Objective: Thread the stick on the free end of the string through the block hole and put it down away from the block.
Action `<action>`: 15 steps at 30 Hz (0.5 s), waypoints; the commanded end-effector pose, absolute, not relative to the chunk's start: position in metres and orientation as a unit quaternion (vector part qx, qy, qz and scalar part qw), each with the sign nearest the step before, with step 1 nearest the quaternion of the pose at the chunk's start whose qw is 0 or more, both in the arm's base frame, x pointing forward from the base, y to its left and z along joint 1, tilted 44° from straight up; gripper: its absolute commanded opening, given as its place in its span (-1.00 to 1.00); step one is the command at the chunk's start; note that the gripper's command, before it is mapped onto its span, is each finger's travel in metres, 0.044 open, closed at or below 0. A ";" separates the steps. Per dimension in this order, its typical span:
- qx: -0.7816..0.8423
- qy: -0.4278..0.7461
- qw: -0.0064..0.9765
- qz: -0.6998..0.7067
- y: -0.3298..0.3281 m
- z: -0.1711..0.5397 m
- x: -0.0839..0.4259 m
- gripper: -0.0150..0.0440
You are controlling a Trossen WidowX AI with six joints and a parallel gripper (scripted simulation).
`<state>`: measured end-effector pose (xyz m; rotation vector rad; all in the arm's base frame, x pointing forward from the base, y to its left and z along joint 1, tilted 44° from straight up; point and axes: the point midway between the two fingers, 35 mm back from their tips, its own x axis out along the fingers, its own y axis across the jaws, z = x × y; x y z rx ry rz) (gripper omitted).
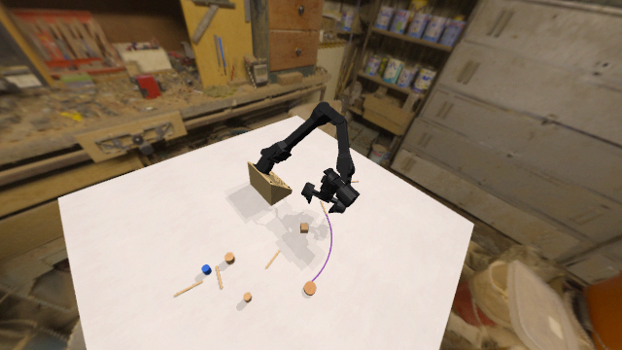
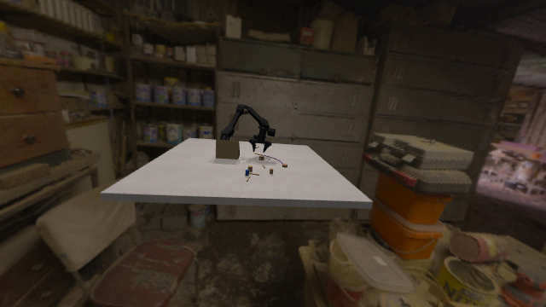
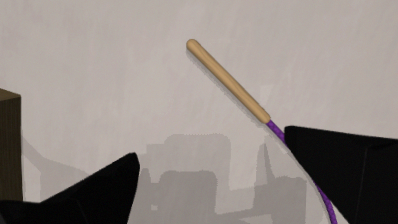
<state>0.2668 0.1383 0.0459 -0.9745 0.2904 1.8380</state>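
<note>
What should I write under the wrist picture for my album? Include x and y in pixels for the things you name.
Open gripper [image 3: 212, 147] above a wooden stick [image 3: 229, 81] tied to purple string [image 3: 276, 130].

Spreads out as a white tabletop [image 1: 146, 214] [image 2: 171, 181] [image 3: 100, 45], bearing a small block [image 1: 304, 227] [image 2: 261, 158], a round button [image 1: 310, 288] [image 2: 285, 165], a purple string [image 1: 331, 238] [image 2: 275, 158] [image 3: 276, 129] with its stick [image 1: 324, 208] [image 3: 229, 81], loose sticks [image 1: 272, 259] [image 2: 264, 166] and a blue cylinder [image 1: 206, 269] [image 2: 246, 172].

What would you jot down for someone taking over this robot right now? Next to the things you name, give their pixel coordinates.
Gripper [image 1: 323, 203] [image 2: 259, 152] [image 3: 212, 147]: open, nothing held, above the table [image 1: 146, 219] [image 2: 171, 188] [image 3: 100, 50] near the stick.
Stick [image 1: 324, 208] [image 3: 228, 81]: lying on the table, tied to the purple string [image 1: 331, 243] [image 2: 275, 159] [image 3: 276, 130].
String's other end: at the round button [image 1: 310, 288] [image 2: 285, 165].
Block [image 1: 304, 227] [image 2: 261, 158]: on the table, string not through it.
Done: gripper brought near the stick.
Left: grip the stick, thread the block, pull the string through, set the stick down away from the block, open fully, touch nothing.
</note>
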 end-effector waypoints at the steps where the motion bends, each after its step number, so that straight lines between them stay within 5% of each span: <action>1: -0.343 0.207 0.572 0.716 0.081 0.013 0.290 1.00; 15: -0.288 0.263 0.623 0.678 0.037 -0.014 0.296 1.00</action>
